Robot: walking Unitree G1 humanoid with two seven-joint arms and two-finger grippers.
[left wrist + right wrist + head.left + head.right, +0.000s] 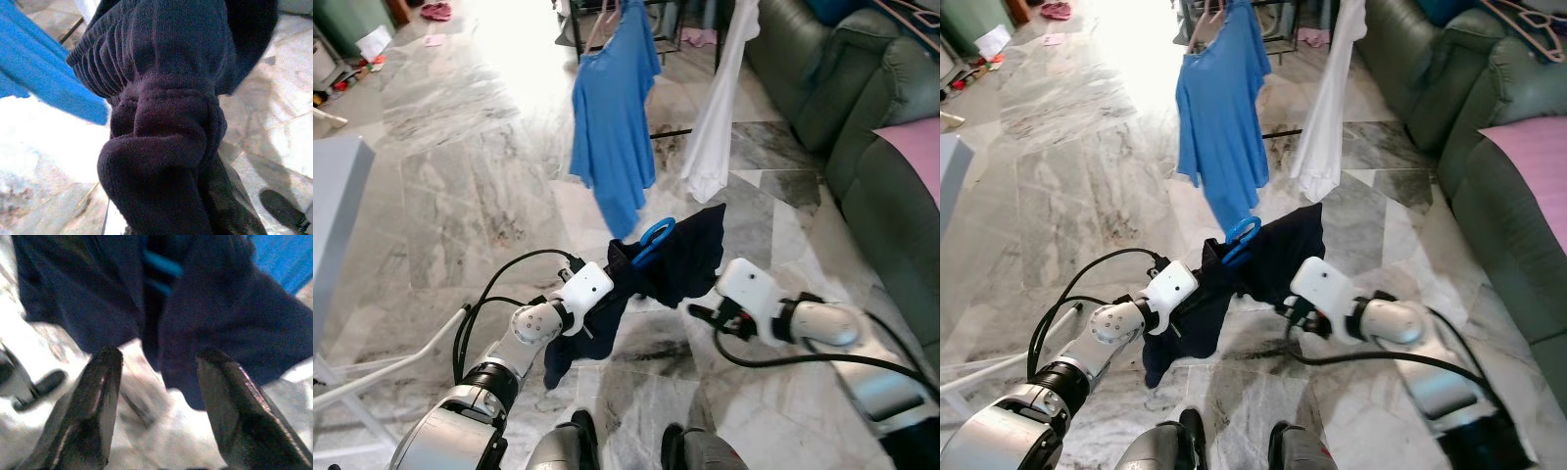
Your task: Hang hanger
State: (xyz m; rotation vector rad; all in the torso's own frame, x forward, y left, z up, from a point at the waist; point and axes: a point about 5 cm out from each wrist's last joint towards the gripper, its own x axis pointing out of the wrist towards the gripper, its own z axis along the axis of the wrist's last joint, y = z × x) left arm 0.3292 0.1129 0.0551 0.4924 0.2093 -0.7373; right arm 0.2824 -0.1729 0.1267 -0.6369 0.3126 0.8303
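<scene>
Holding a dark garment (pixel 671 259) on a blue hanger (pixel 655 239) above the marble floor (pixel 460 186), the left gripper (pixel 612 279) is clamped in its bunched cloth. The right gripper (pixel 161 396) sits beside the garment, fingers (pixel 100 401) apart, gripping nothing.

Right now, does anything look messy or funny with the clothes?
Yes. The dark garment is bunched and lopsided on the blue hanger, one end drooping below the left pincer, unlike the blue shirt hanging straight. The right pincer is open, just short of the cloth.
</scene>
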